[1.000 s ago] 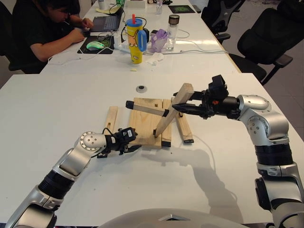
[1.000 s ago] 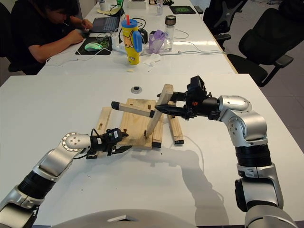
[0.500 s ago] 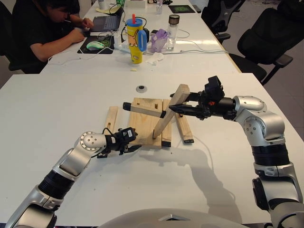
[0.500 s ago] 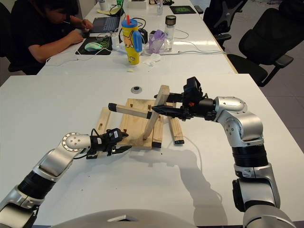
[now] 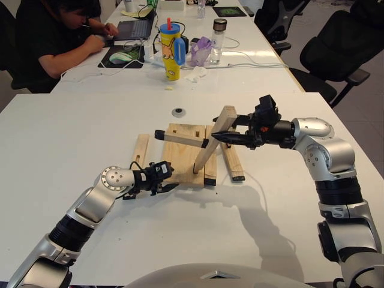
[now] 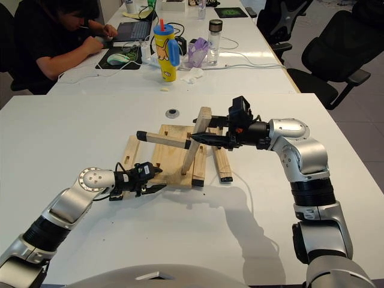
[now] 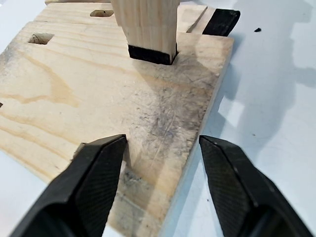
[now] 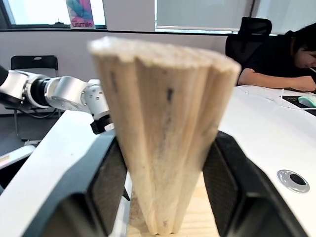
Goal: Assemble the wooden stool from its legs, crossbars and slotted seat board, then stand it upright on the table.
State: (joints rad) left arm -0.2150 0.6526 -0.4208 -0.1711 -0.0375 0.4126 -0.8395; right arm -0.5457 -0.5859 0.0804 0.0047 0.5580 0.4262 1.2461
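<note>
Head views: seat board [image 5: 180,162] lies flat on the table [image 5: 72,138]. A tilted leg [image 5: 206,157] stands in its slot, clamped by the right gripper [image 5: 216,137]. A crossbar [image 5: 180,138] juts from the leg, loose legs [image 5: 232,162] lie alongside, and a yellow cup [image 5: 170,54] stands well behind. Left wrist view: left gripper [image 7: 162,143] is half open, straddling the board's corner. Right wrist view: fingers [image 8: 106,182] press the leg's sides.
</note>
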